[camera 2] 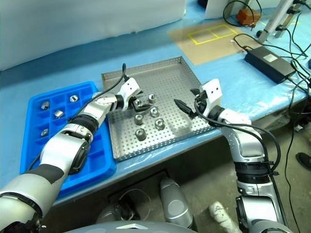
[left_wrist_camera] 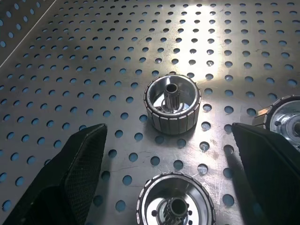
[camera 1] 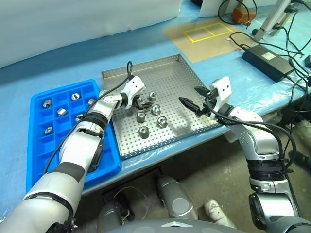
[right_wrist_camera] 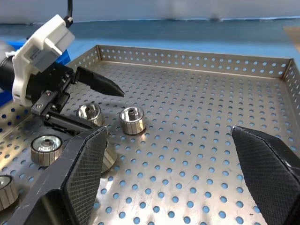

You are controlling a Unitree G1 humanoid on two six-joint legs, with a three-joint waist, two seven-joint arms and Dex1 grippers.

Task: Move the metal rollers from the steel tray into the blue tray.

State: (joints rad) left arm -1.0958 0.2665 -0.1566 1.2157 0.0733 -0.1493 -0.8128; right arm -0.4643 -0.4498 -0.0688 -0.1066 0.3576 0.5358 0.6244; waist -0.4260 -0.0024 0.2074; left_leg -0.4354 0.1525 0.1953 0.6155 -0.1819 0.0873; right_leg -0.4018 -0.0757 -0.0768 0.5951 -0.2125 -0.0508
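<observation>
The steel tray (camera 1: 175, 77) lies mid-table with several metal rollers (camera 1: 155, 109) standing in a loose cluster on its perforated floor. To its left sits the blue tray (camera 1: 35, 141), with several rollers (camera 1: 61, 111) in its far compartments. My left gripper (camera 1: 142, 103) is open and low over the cluster. In the left wrist view its fingers (left_wrist_camera: 70, 173) flank one roller (left_wrist_camera: 172, 104), untouched, with another roller (left_wrist_camera: 176, 201) nearer. My right gripper (camera 1: 193, 97) hangs open and empty over the steel tray's right side, its fingers (right_wrist_camera: 89, 159) pointing towards the left gripper (right_wrist_camera: 93, 82).
A black power brick (camera 1: 267, 60) and tangled cables lie at the far right. A cardboard sheet with yellow tape (camera 1: 209, 36) sits behind the steel tray. The table's front edge runs just below both trays.
</observation>
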